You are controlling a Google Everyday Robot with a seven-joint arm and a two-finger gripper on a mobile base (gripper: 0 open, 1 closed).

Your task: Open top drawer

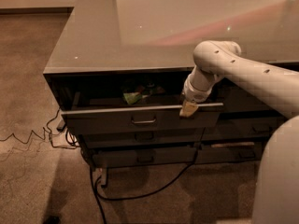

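The top drawer (pixel 107 120) is a wide dark grey drawer under the grey countertop, pulled partly out, with a small metal pull handle (pixel 144 121) at the centre of its front. A green packet (pixel 133 97) lies inside it. My gripper (pixel 188 109) hangs from the white arm (pixel 243 73) and sits at the top edge of the drawer front, right of the handle, its tan fingertips over the rim.
Two shallower dark drawers (pixel 140 146) lie below the top one. The glossy grey countertop (pixel 154 27) overhangs them. Black cables (pixel 140 190) trail across the carpet in front and to the left. Part of my white arm (pixel 280 181) fills the lower right.
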